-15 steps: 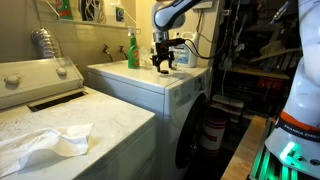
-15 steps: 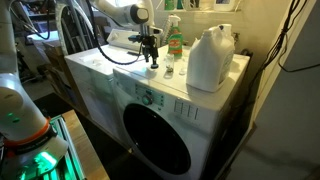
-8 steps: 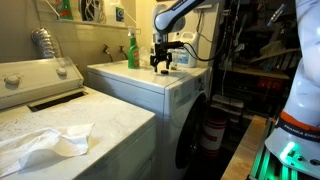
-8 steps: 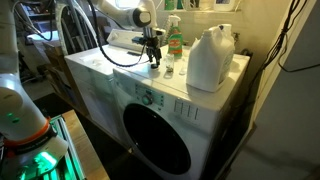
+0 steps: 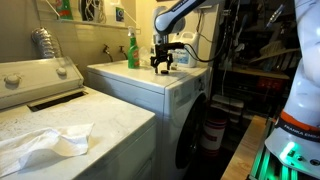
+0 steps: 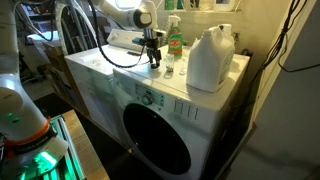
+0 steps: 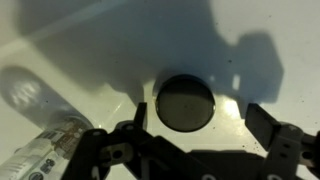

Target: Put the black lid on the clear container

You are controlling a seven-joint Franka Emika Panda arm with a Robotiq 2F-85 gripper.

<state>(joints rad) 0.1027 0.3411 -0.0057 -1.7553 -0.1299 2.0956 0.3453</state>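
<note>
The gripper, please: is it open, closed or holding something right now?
Gripper: open, with the black lid lying between its fingers, not yet gripped.

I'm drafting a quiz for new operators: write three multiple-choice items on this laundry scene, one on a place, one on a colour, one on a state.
1. Where is the round black lid? A) on the white machine top B) inside the drum C) on the floor
2. The plastic spray bottle is: A) red B) green C) black
3. The gripper is: A) shut on the lid B) shut, empty C) open
Key: 1A, it lies flat on the white surface; 2B, its body is green; 3C, fingers stand apart beside the lid.
</note>
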